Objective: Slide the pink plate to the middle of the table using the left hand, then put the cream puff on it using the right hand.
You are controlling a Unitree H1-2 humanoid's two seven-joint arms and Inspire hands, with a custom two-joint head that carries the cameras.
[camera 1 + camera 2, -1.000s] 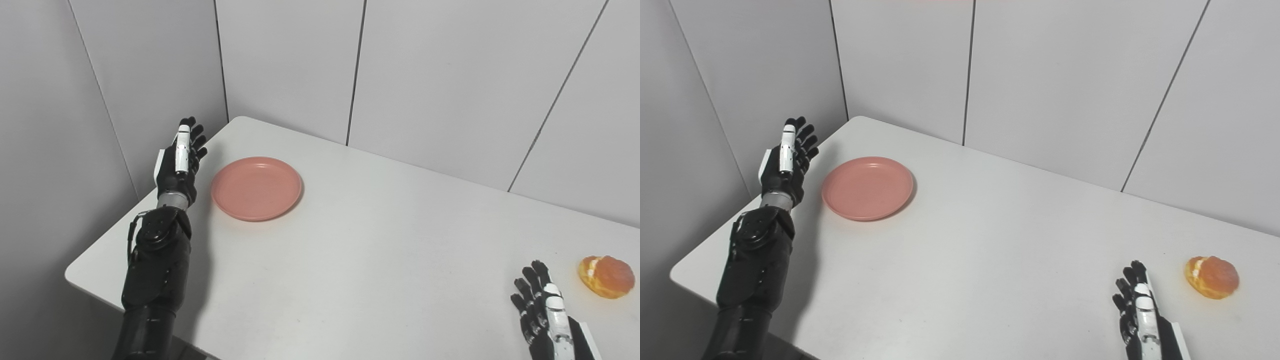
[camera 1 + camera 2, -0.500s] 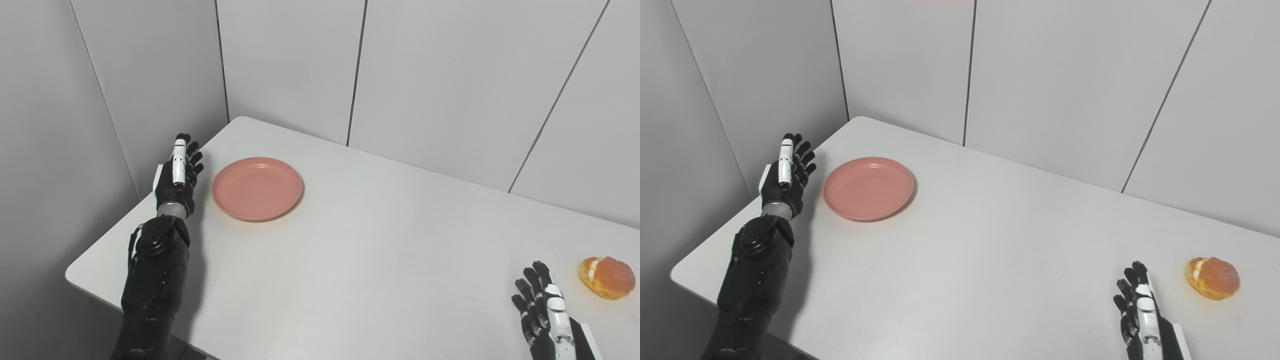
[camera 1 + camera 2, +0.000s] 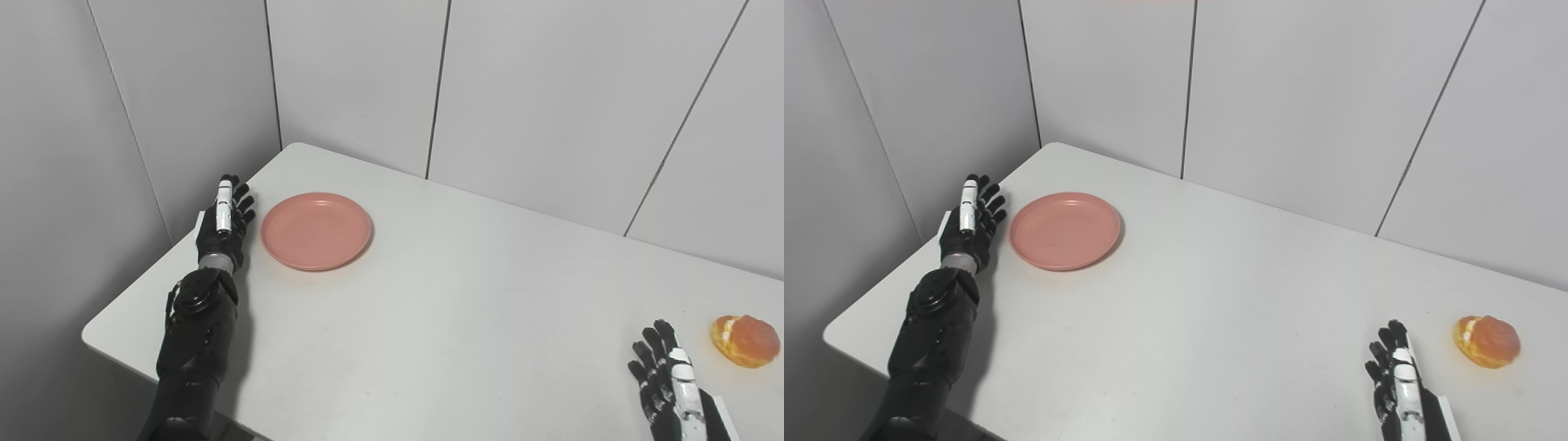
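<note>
Beside the pink plate (image 3: 316, 230), left robot hand (image 3: 223, 223) flat, empty, fingers spread.
Off-centre shove could spin it off the table (image 3: 465, 318) (right robot hand (image 3: 667, 387) idles splayed, far side).

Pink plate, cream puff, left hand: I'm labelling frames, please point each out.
pink plate (image 3: 316, 229), left eye view, centre of its dish
cream puff (image 3: 1488, 340), right eye view, top crust
left hand (image 3: 224, 223), left eye view, back of the hand
</note>
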